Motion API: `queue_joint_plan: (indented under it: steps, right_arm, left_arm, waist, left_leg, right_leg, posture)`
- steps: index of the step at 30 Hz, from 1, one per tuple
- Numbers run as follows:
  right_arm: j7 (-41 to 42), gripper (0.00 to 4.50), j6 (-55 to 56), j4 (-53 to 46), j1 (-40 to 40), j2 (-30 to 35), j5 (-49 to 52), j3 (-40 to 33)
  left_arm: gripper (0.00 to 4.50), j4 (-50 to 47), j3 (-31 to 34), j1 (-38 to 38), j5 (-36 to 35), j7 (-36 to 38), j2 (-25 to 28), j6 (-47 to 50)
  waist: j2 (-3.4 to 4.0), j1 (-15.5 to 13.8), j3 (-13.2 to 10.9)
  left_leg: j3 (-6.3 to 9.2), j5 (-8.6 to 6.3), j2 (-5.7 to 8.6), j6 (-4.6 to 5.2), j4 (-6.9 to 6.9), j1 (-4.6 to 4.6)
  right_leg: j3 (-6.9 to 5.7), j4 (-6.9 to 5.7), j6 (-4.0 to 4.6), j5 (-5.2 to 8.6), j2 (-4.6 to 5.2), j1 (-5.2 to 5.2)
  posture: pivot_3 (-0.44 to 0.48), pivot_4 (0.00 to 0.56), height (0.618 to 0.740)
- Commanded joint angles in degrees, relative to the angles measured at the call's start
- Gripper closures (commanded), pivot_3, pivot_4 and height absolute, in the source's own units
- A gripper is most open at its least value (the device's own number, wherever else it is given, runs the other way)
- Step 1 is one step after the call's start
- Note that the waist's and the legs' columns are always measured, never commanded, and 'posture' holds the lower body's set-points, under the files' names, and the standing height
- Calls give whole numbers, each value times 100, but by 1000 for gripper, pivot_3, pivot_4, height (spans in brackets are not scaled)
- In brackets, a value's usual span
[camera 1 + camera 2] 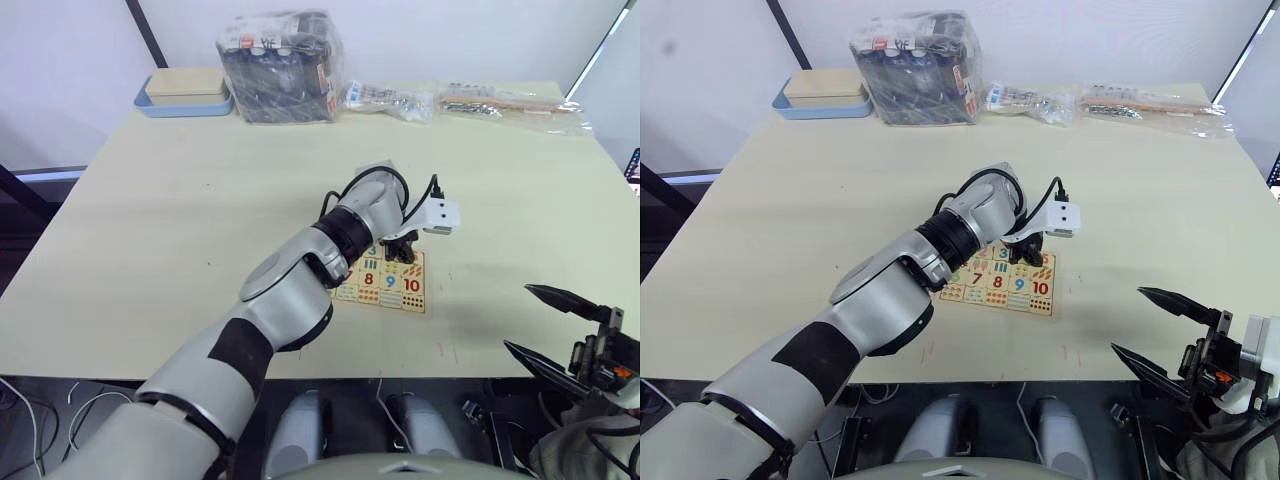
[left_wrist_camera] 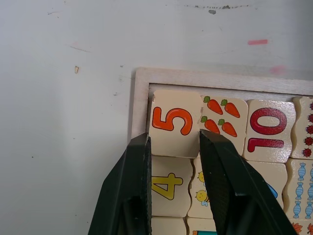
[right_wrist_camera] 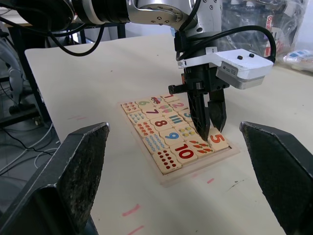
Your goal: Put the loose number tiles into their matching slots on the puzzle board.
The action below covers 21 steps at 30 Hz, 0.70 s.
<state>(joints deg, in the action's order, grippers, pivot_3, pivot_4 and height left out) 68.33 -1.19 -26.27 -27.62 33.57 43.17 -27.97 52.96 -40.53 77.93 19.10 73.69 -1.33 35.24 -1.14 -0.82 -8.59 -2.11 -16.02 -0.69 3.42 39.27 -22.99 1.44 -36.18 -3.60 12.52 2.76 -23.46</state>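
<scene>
The puzzle board (image 2: pixel 139 98) lies on the table near its front edge, its grid packed with colourful number and picture tiles. My left gripper (image 2: pixel 173 137) reaches down over the board's far right corner, shut on the orange 5 tile (image 2: pixel 171 122). That tile sits at the corner slot, beside the carrot tile (image 2: pixel 220 115) and against the yellow 4 tile (image 2: pixel 168 183). The right wrist view shows the same left gripper (image 3: pixel 211 132) standing upright on the 5 tile (image 3: pixel 218 139). My right gripper (image 1: pixel 520 318) hangs open at the front right, above the tabletop, holding nothing.
At the table's far edge stand a blue-rimmed box (image 1: pixel 185 92), a plastic-wrapped dark pack (image 1: pixel 280 65) and two clear bags of small parts (image 1: pixel 390 98) (image 1: pixel 510 100). Bare tabletop (image 1: pixel 180 220) surrounds the board.
</scene>
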Motion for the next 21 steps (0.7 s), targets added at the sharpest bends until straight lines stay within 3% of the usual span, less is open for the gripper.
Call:
queue_joint_plan:
  steps: [1, 5, 6, 7, 8, 9, 16, 21]
  right_arm:
    - [19, 0, 20, -110, -5, 69, 90, -107]
    - [20, 0, 3, -123, -13, 77, 101, -109]
    - [18, 0, 0, -121, -11, 79, 102, -109]
    - [12, 0, -6, -130, -13, 81, 107, -114]
    - [8, 0, -11, -136, -15, 84, 111, -118]
    - [6, 0, -15, -139, -16, 86, 114, -121]
    - [-12, 0, -33, -156, 8, 81, 102, -83]
    - [2, 0, -46, -115, 71, 83, 88, -68]
  left_arm:
    - [3564, -106, 6, -58, 68, 87, -6, 56]
    - [3564, -134, 22, -78, 58, 58, 4, 56]
    - [2766, -159, 39, -78, 46, 56, 15, 43]
    - [2346, -226, 97, -55, 5, 61, 36, 60]
    - [2346, -284, 162, -18, -41, 74, 58, 94]
    - [1844, -330, 219, 25, -84, 102, 87, 134]
    - [1844, -1117, 849, 310, -632, 599, 612, 725]
    - [1844, -1633, 1473, -4, -1070, 331, 1039, 438]
  waist:
    - [0, 0, 0]
    - [0, 0, 0]
    - [0, 0, 0]
    - [0, 0, 0]
    - [1, 0, 0]
    - [0, 0, 0]
    - [4, 9, -3]
    - [9, 6, 0]
  left_leg:
    - [0, 0, 0, 0, 0, 0]
    - [0, 0, 0, 0, 0, 0]
    - [0, 0, 0, 0, 0, 0]
    - [0, 0, 0, 0, 0, 0]
    - [0, 0, 0, 0, 0, 0]
    - [0, 0, 0, 0, 0, 0]
    - [0, 0, -4, 0, 0, -2]
    - [1, 0, -14, 0, 1, 3]
  right_leg:
    - [0, 0, 0, 0, 0, 0]
    - [0, 0, 0, 0, 0, 0]
    - [0, 0, 0, 0, 0, 0]
    - [0, 0, 0, 0, 0, 0]
    - [0, 0, 0, 0, 0, 0]
    - [0, 0, 0, 0, 0, 0]
    - [0, -3, 0, 0, 1, -2]
    - [0, -6, 0, 0, 1, 0]
  posture:
    - [0, 150, 740]
    - [0, 150, 740]
    - [0, 150, 740]
    - [0, 150, 740]
    - [0, 150, 740]
    - [0, 150, 740]
    - [0, 150, 740]
    - [0, 150, 740]
